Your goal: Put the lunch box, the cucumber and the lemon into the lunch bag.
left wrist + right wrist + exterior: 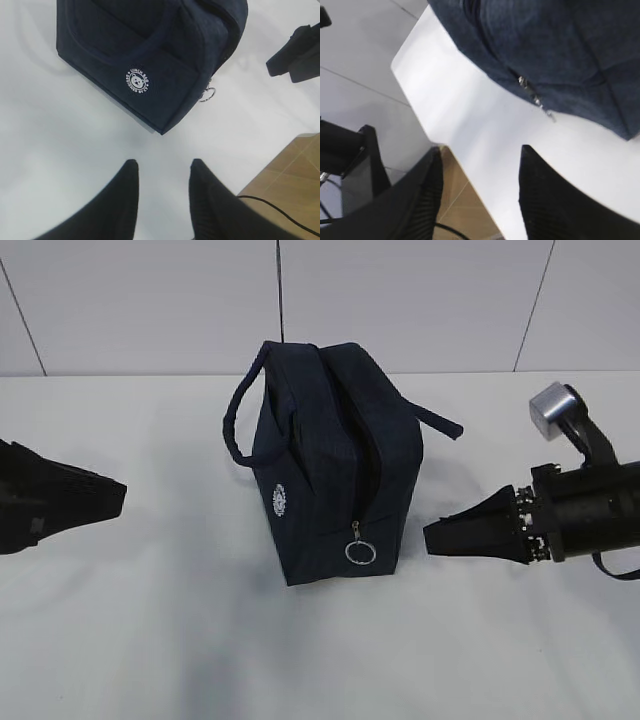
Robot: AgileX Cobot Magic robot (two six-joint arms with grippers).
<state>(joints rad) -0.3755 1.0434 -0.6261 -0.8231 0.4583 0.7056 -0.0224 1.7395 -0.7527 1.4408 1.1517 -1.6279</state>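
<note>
I see the lunch bag at frame centre, its round logo reading "LUNCH BAG"; left gripper and right gripper both open, empty.

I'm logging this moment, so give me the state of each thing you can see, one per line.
lunch bag: upright on the table, nothing gripping it.
zipper ring pull: hanging at the bag's front end.
left gripper: fingers apart, empty, short of the bag.
right gripper: fingers apart, empty, beside the bag.
</note>
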